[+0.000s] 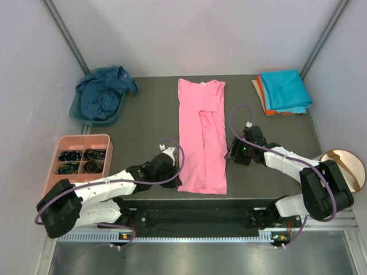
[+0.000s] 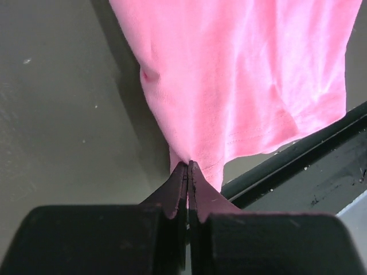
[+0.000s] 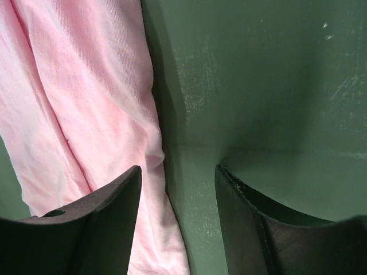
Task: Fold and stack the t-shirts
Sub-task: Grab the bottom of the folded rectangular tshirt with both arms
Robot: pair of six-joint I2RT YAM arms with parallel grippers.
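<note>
Where the left gripper (image 2: 188, 167) clamps the pink t-shirt (image 2: 246, 74) at its hem, nipped edge hidden — right gripper (image 3: 178, 173) half-parted, empty.

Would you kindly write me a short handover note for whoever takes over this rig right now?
Left gripper: shut on the pink shirt's near left hem corner.
Right gripper: open at the shirt's right edge, holding nothing.
Pink shirt: mid-table, folded lengthwise into a strip.
Done: turquoise shirt folded on the orange shirt, far right corner.
Left: fold the pink shirt crosswise and stack it. The navy shirt lies crumpled in the basin, far left.
</note>
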